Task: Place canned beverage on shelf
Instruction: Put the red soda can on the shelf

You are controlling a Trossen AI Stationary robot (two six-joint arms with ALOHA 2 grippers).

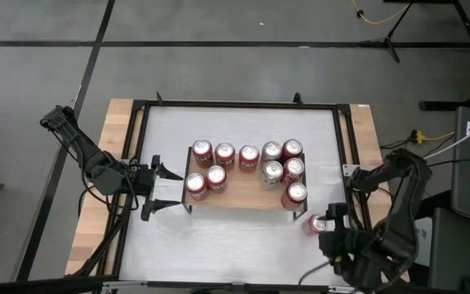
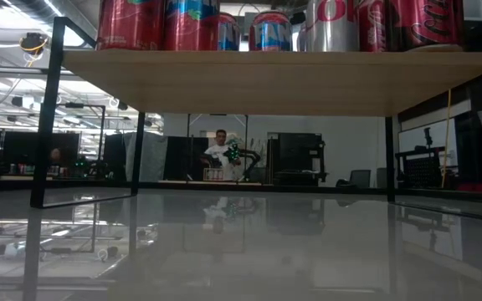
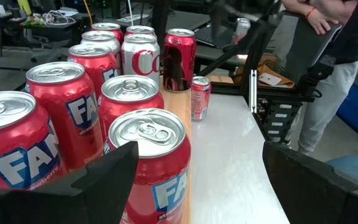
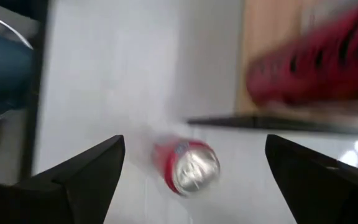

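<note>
The shelf (image 1: 239, 194), a low rack with a wooden plank top and black legs, stands mid-table and bears several red and silver cans (image 1: 215, 176). One small red can (image 1: 317, 224) stands upright on its base on the white table, off the shelf's near right corner; it also shows in the right wrist view (image 4: 188, 165) and the left wrist view (image 3: 200, 96). My right gripper (image 4: 194, 146) hovers open above this can, slanting down, touching nothing. My left gripper (image 1: 168, 189) waits open at the shelf's left end, level, with the nearest can (image 3: 148, 155) in front of its fingers.
The black frame (image 1: 343, 139) runs around the white table top. The low view shows open room under the shelf's plank (image 2: 274, 79) between its legs (image 2: 47, 117). A person (image 3: 328, 56) stands beyond the table's right side; another person (image 2: 220, 150) is far back in the room.
</note>
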